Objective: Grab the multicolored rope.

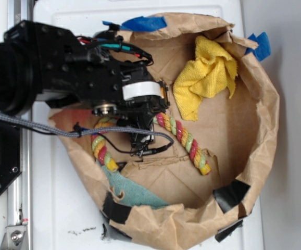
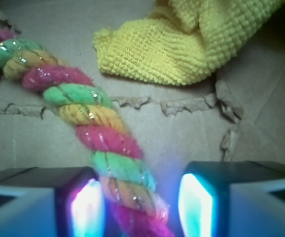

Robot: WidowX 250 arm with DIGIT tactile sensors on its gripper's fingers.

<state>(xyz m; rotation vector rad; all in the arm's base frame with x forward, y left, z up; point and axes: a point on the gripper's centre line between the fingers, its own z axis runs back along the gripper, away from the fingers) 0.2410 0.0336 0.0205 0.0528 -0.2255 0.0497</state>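
2 lit fingertips (image 2: 88,207) frame the shot in the wrist view, and the multicolored rope (image 2: 90,121) runs diagonally down between them. That is the relation this grab turns on: the rope's long axis goes from the upper left of that view, slanting down toward the gap, and passes in between the pads closer to the left one than the right. The fingers are apart, with clear space on the right side of the rope, and nothing shows them pressing on it yet.

Using the paper bag (image 1: 260,125) as the landmark in the exterior view: the rope lies on the bag's floor, around its middle, curving from the bag's left wall, under the gripper (image 1: 140,136), and out toward the lower right of the floor. The gripper hangs over the bag's left-centre, covering the rope's middle stretch.

The yellow cloth (image 1: 208,75) sits at the bag's upper right, well apart from the fingers. The teal green cloth (image 1: 135,190) lies along the bag's lower left, just beside the rope's left end.

My read: the fingers straddle the rope across its width, so closing should catch it, though how far down the pads sit I cannot tell.
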